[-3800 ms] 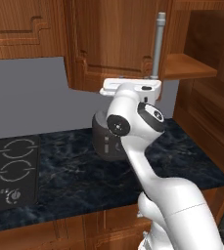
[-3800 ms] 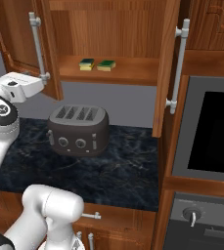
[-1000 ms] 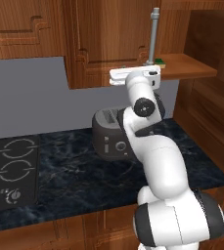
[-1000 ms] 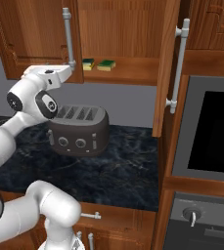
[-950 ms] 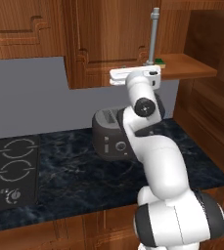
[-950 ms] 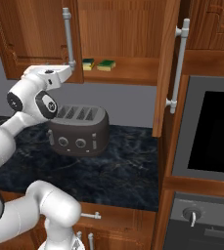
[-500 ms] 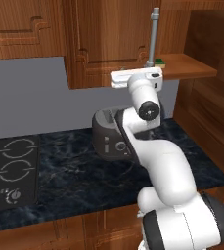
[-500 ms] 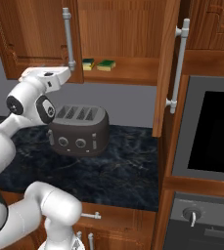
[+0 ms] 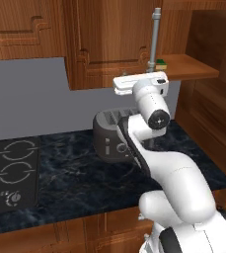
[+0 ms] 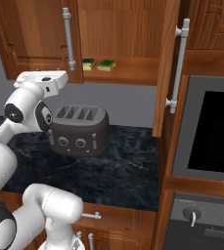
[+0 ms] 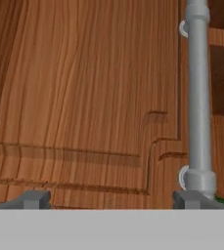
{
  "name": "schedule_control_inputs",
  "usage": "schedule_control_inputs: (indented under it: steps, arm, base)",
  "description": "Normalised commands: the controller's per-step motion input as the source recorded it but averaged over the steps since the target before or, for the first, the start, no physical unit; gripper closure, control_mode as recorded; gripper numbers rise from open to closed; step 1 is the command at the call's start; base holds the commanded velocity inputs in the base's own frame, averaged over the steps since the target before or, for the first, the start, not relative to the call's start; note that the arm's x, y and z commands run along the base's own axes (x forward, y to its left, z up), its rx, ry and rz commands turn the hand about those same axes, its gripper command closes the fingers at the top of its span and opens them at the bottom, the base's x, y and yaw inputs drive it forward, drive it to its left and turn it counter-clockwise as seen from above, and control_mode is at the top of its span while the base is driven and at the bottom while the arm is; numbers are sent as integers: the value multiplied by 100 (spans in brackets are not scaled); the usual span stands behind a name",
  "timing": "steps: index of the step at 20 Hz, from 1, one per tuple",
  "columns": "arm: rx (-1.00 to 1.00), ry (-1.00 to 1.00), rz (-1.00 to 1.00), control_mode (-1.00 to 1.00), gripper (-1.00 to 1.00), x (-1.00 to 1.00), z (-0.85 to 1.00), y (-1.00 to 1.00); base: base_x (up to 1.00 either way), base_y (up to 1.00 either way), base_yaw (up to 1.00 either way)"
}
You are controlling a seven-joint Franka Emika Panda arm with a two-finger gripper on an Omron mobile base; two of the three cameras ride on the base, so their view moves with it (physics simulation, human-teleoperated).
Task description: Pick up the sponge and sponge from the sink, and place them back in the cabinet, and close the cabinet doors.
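- Since the picture taken about four seconds earlier, the left cabinet door (image 10: 35,36) has been swung most of the way shut, and the white hand has been drawn back slightly from its silver bar handle (image 10: 68,38) over the last second.
- At the left of the right base view, the white arm is seen rising from the lower left corner, with the gripper (image 10: 59,78) held just below the bottom end of that handle.
- In the hand view, the two dark finger tips (image 11: 35,199) are seen set wide apart at the bottom edge, with nothing between them; the grey handle runs up the right side of the frame, just above the right tip.
- At the centre of the right base view, a dark four-slot toaster (image 10: 79,129) is seen on the black marble counter (image 10: 128,171).
- Above it, in the upper centre, the two sponges (image 10: 88,64) (image 10: 105,64) lie side by side on the wooden cabinet shelf (image 10: 133,73).
- To the right, the right cabinet door (image 10: 169,63) stands open, edge-on to the camera.
- At the far right, a black oven window (image 10: 213,132) is seen.
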Motion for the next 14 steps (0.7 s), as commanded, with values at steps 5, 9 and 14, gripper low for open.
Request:
schedule_control_inputs:
  steps: [5, 9, 14]
  arm:
    - [0, 1, 6, -100, -100, -48, 1, 0]
    - [0, 8, 5, -100, -100, -44, 8, 0]
    - [0, 9, 1, -100, -100, -47, 14, -5]
  base:
    - [0, 0, 0]
    - [0, 0, 0]
    - [0, 0, 0]
